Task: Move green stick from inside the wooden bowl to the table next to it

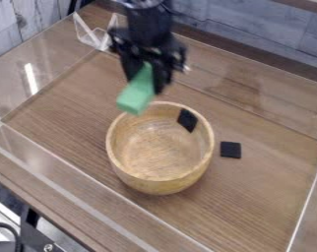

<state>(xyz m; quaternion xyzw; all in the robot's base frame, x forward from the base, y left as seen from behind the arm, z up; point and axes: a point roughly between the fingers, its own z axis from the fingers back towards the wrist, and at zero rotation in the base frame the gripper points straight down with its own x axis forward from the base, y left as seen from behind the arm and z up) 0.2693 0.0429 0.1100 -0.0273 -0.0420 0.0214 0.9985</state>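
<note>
The green stick [138, 91] hangs tilted in the air, above and just left of the wooden bowl's far rim. My gripper [148, 69] points down and is shut on the stick's upper end. The round, light-tan wooden bowl [128, 157] sits on the brown table [69, 108] below. A small black square [186, 119] leans against the bowl's inner far wall.
Another small black square [229, 150] lies on the table right of the bowl. Clear acrylic walls [36, 162] edge the tabletop at the left and front. A clear acrylic stand [93, 37] stands at the back left behind the arm.
</note>
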